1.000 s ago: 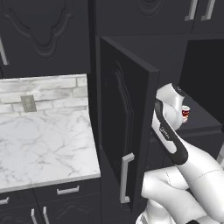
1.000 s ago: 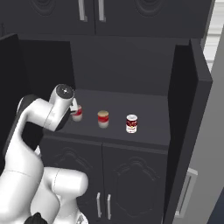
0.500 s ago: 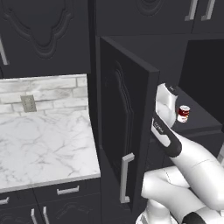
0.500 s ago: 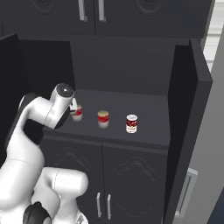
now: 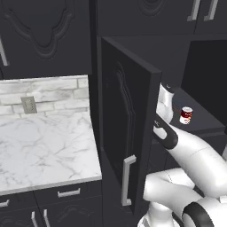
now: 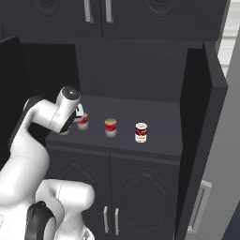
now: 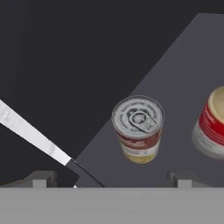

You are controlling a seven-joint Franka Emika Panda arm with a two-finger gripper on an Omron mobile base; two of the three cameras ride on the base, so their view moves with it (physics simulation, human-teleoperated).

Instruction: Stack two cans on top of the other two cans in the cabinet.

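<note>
The cabinet shelf [image 6: 159, 143] holds red-and-white cans in a row. My gripper [image 7: 113, 179] is open and hovers over the leftmost can [image 7: 138, 129], which stands upright with its silver pull-tab lid between and ahead of my fingertips [image 7: 41, 178], untouched. A neighbouring can [image 7: 212, 124] stands to its right. In the right base view my white wrist [image 6: 65, 105] covers most of the leftmost can [image 6: 64, 133] and part of the second can [image 6: 83, 122]. Two more cans [image 6: 110, 127] [image 6: 141, 132] stand free. One can [image 5: 185, 115] shows past the arm in the left base view.
The cabinet's left door [image 5: 128, 133] stands open beside my arm, its silver bar handle [image 5: 127, 179] low down. The right door [image 6: 199, 122] is open too. A marble counter [image 5: 44, 146] lies to the left. Overhead cupboards [image 6: 98, 16] hang above the shelf.
My arm has shifted slightly left in the left base view, uncovering the can there. The jaws have stayed open and the cans have not moved.
</note>
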